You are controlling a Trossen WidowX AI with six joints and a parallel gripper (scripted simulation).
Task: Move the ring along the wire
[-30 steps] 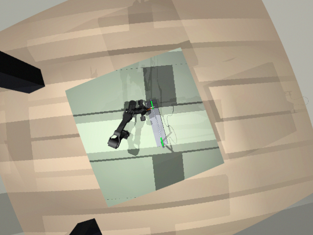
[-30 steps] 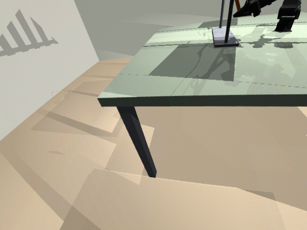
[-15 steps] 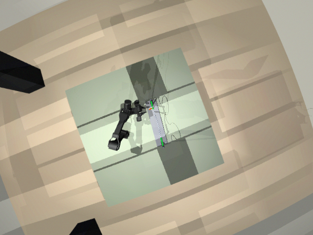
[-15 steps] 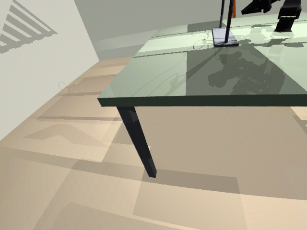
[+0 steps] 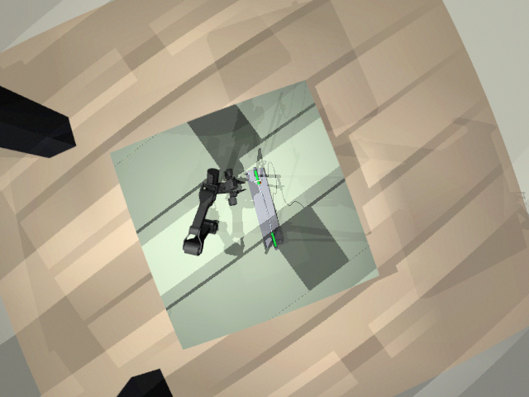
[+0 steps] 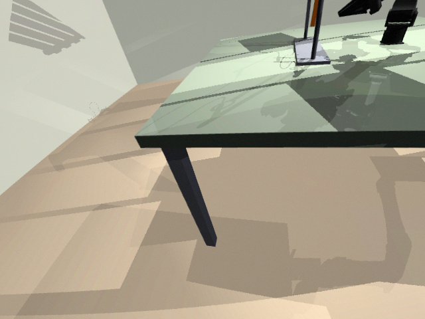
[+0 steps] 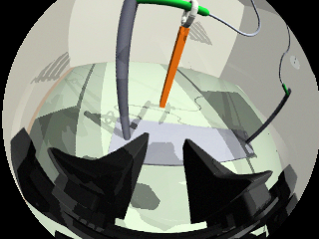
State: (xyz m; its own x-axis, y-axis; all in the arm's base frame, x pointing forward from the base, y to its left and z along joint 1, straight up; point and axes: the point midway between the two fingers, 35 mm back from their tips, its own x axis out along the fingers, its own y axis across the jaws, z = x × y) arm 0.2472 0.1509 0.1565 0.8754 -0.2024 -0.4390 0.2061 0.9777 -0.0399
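The ring hangs on the green part next to the nearer post in the wrist view, close to that green part's inner end. Its orange handle hangs down slightly tilted, touching no finger. My gripper is open and empty, drawn back from the handle, with clear space between. The other green part is beside the far post. The top of the ring is cut off or too small to tell in detail.
The thin grey wire bends away from the ring's green part toward the far side. Both posts stand on the pale base plate. The arm stands on the green table, on the gripper's side of the base plate.
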